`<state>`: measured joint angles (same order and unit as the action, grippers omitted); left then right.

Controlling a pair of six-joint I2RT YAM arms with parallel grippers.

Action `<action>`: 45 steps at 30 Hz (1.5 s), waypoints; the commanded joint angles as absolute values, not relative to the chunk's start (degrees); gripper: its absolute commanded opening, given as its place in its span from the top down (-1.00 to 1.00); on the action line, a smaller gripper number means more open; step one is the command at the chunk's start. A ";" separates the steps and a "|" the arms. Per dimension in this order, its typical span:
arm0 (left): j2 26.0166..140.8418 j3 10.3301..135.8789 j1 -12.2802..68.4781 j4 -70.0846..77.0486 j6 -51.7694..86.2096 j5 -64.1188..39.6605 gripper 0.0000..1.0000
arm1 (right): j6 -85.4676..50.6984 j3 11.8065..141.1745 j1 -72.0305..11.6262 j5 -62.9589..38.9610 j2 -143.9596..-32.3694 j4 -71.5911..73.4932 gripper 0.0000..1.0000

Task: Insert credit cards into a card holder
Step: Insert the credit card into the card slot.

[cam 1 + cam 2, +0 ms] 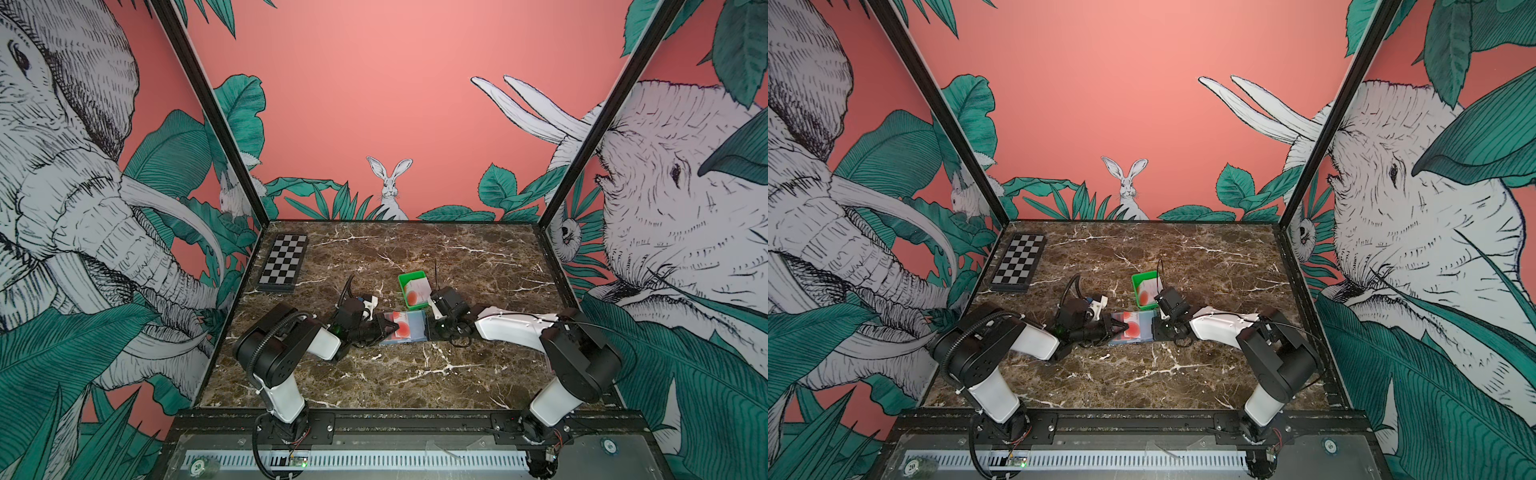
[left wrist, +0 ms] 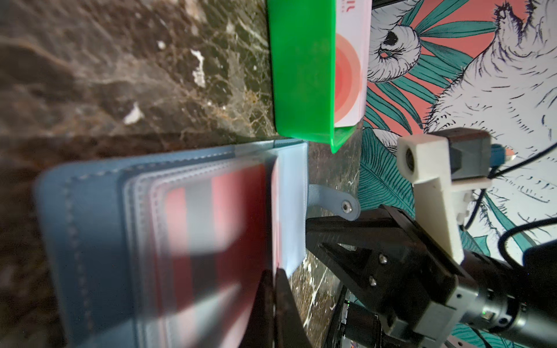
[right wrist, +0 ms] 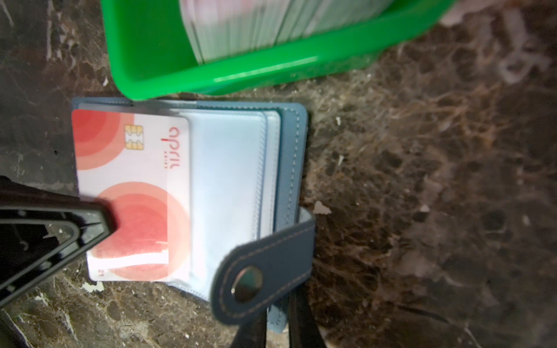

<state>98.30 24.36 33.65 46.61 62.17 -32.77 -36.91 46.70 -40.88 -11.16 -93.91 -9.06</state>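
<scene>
At the tip of the left arm, the left pincer [image 2: 273, 280] is squeezed together on one edge of a credit card [image 3: 132, 186]. That card lies face up. It is white with red-orange circles and a small gold chip. Its other edge is tucked a little way under a clear sleeve [image 3: 229, 168] of the card holder [image 3: 291, 156]. Most of the card sticks out of the sleeve.

Across from it, the right pincer [image 3: 278, 328] is clamped on the blue cover of the card holder, on the side away from the card. The snap tab [image 3: 262, 271] curls up right next to those black fingers.

The card holder lies open on the brown marble table [image 1: 415, 374], between the two pincers. Just behind it, farther from the robot, sits the green tray [image 1: 405, 286]. More cards [image 1: 417, 291] are stacked inside the tray. In the right wrist view, the tray's wall looks very close to the card holder, but I cannot tell if they touch.

Far off in the back left corner of the table lies a black and white checkerboard [image 1: 282, 262], well apart from everything else.
</scene>
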 commanded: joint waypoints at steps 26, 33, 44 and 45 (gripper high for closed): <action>95.14 32.27 33.65 20.50 55.81 -31.68 0.92 | -36.92 47.40 -42.90 -11.45 -94.78 -7.26 0.71; 91.63 36.49 33.66 4.39 49.14 -27.83 0.73 | -38.78 46.85 -44.03 -10.41 -94.82 -5.29 0.71; 89.43 37.82 33.64 -4.49 45.21 -22.49 0.55 | -39.60 46.49 -44.96 -9.24 -94.83 -5.10 0.71; 89.26 38.09 33.66 -5.46 44.71 -22.01 0.55 | -39.60 46.58 -45.00 -9.21 -94.91 -5.19 0.71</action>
<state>90.37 37.58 33.71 2.37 47.29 -26.39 -39.07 46.98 -44.38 -10.09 -94.52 -6.35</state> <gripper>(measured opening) 0.225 0.143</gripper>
